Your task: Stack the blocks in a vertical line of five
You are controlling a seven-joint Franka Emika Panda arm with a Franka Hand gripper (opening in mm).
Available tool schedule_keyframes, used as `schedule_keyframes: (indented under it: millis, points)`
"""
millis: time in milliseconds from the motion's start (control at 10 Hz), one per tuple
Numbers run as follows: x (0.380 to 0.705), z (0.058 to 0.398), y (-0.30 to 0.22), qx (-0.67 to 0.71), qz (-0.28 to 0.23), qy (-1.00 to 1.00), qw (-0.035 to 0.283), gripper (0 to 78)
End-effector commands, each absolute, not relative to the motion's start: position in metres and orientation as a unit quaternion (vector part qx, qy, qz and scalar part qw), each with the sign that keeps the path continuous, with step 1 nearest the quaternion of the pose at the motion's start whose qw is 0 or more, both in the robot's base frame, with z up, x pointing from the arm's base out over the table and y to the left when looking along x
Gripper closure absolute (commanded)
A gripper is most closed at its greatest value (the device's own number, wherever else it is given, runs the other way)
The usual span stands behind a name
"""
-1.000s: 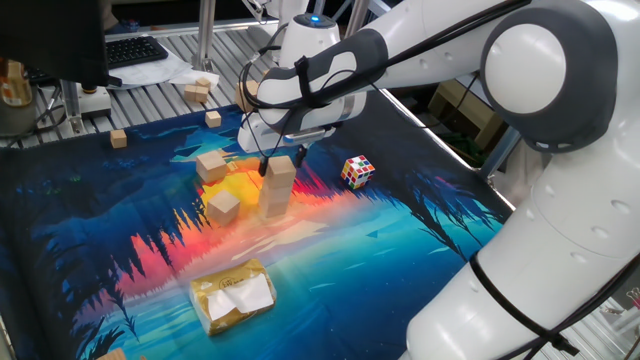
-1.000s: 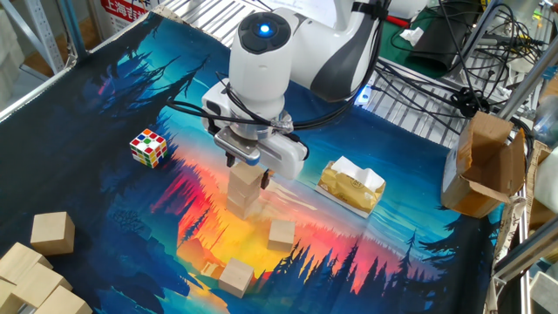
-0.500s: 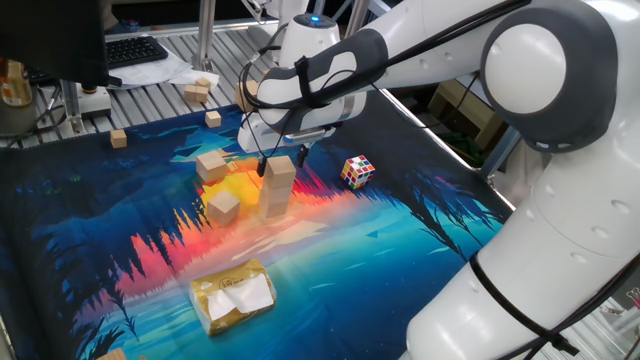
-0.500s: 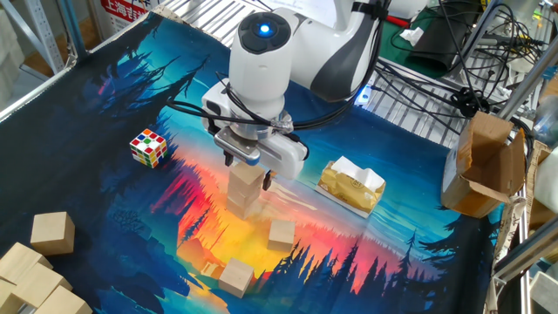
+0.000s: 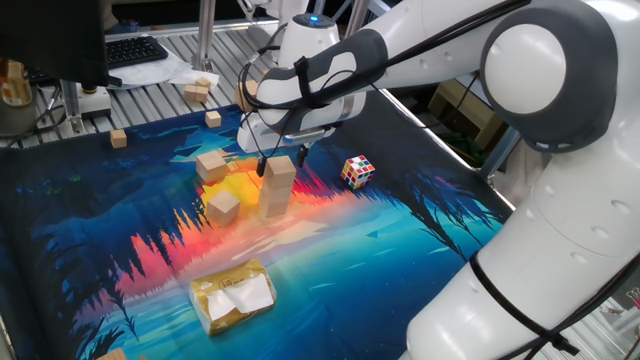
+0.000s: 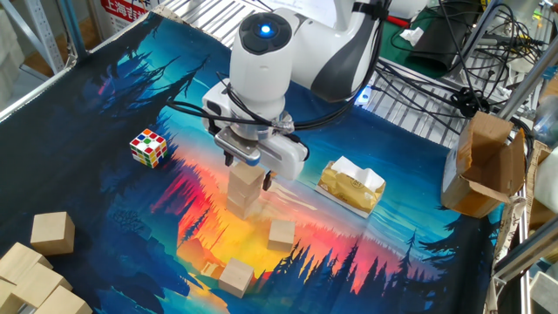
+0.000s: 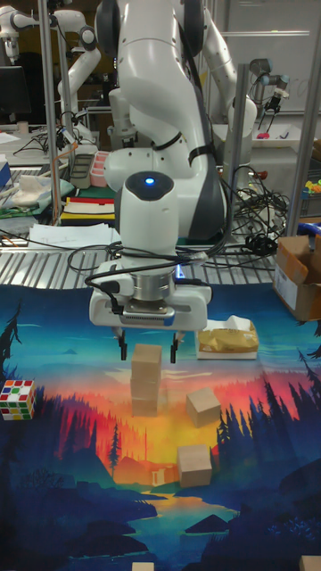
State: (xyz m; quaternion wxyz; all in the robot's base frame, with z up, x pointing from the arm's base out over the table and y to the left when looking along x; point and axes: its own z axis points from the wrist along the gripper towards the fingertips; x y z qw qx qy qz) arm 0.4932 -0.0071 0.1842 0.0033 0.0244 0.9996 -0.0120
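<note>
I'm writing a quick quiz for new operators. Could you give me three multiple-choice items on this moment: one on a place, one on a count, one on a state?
1. Where is the puzzle cube?
A. On the stack
B. On the mat, apart from the stack
C. In the pincer

2. How many loose blocks lie close by the stack?
A. None
B. Two
C. Five

3. How is the pincer?
A. Open around the top block
B. Shut on the tissue pack
C. Resting on the mat

B: the puzzle cube sits alone, far from the stack.
B: two loose blocks.
A: the pincer stands astride the top block, gaps both sides.
</note>
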Motion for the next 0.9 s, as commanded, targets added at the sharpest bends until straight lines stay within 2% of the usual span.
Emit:
schedule_keyframes:
  millis: [100, 600, 700, 900]
  points:
    - [0.521, 0.203, -0.001, 0.047, -0.027, 0.998, 0.007, 0.1]
    - [0.528, 0.207, 0.001, 0.062, -0.027, 0.998, 0.007, 0.1]
    - [0.538, 0.214, 0.002, 0.101, -0.021, 0.995, -0.008, 0.1]
    - [0.549, 0.22, 0.003, 0.149, -0.013, 0.989, -0.018, 0.1]
